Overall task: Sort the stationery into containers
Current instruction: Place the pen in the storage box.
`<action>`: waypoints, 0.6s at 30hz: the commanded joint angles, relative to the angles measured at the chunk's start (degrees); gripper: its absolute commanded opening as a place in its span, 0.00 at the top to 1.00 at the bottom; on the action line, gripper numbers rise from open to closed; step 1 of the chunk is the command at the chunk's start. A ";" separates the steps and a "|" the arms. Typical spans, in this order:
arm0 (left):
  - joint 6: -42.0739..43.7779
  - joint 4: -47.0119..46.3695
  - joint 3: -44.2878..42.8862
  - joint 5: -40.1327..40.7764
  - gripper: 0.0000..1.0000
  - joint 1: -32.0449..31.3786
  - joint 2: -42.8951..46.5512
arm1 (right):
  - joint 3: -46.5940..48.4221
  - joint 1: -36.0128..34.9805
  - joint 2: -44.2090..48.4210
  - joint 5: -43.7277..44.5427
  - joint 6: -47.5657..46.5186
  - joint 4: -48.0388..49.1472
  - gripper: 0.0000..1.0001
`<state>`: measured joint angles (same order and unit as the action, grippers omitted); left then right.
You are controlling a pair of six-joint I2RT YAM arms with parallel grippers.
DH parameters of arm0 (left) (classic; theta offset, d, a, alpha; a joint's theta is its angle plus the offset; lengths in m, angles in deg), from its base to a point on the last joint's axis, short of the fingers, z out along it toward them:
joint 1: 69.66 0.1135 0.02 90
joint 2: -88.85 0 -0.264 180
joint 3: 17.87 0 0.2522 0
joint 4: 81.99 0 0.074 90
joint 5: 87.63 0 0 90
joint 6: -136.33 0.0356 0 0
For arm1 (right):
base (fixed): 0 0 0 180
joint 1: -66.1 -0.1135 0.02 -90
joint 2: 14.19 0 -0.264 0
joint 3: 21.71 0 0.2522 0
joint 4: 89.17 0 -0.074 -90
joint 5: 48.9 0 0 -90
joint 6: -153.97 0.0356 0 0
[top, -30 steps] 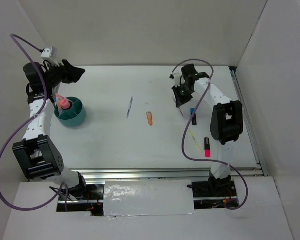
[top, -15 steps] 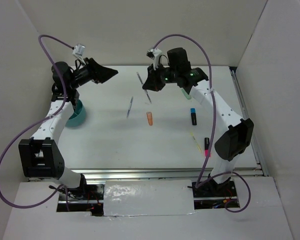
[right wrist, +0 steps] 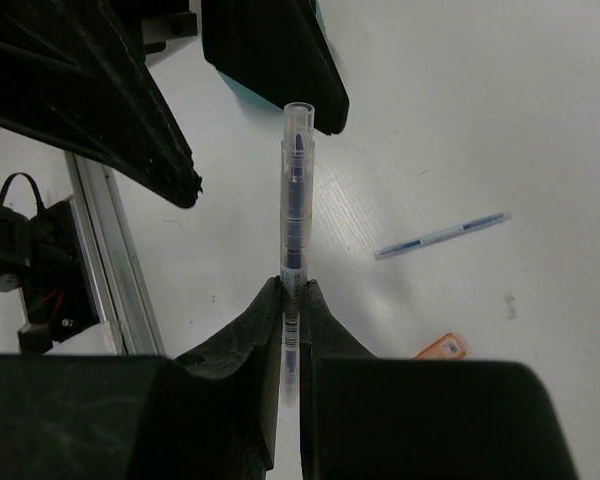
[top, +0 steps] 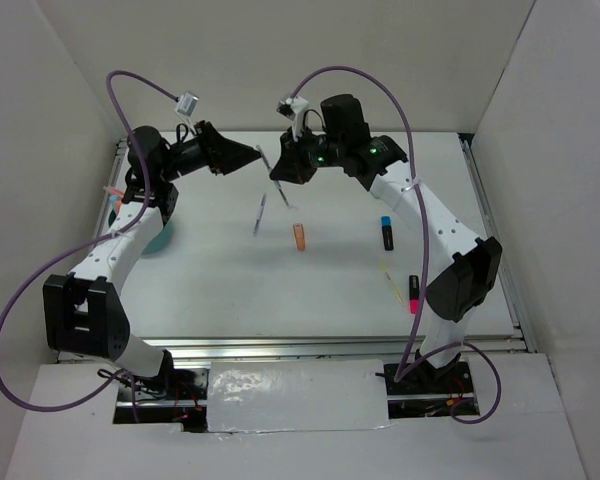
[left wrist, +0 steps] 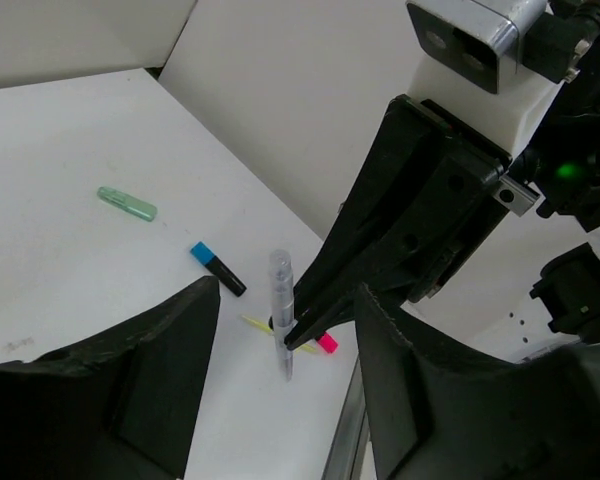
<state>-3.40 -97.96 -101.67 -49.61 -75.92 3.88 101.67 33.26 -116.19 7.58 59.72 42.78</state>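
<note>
My right gripper [top: 278, 178] is raised above the table's far middle and shut on a clear pen [top: 283, 192], gripped near its middle. My left gripper [top: 252, 158] is open and faces it closely. In the left wrist view its fingers [left wrist: 170, 350] stand either side of the pen [left wrist: 280, 300] without touching it. The teal tub [top: 160, 238] shows partly behind the left arm. On the table lie a blue pen [top: 260, 213], an orange marker [top: 299, 237], a blue-and-black highlighter [top: 386, 232], a yellow pen [top: 391, 283] and a pink highlighter [top: 414, 293].
A pale green marker [left wrist: 127, 203] lies far off in the left wrist view. White walls close in the table at the back and both sides. A metal rail [top: 330, 347] runs along the near edge. Purple cables loop above both arms.
My right gripper has lifted the clear pen off the right side and carried it left. My left arm has swung up from the tub and rightward to meet it.
</note>
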 commanded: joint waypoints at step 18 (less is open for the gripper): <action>1.37 2.19 -1.14 0.74 1.00 8.70 1.55 | -2.56 4.78 4.08 0.91 1.35 0.54 0.43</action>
<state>-7.56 -100.87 -100.65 -50.09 -73.32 3.25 101.52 33.15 -116.12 7.36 60.09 43.27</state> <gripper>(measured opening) 0.078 0.561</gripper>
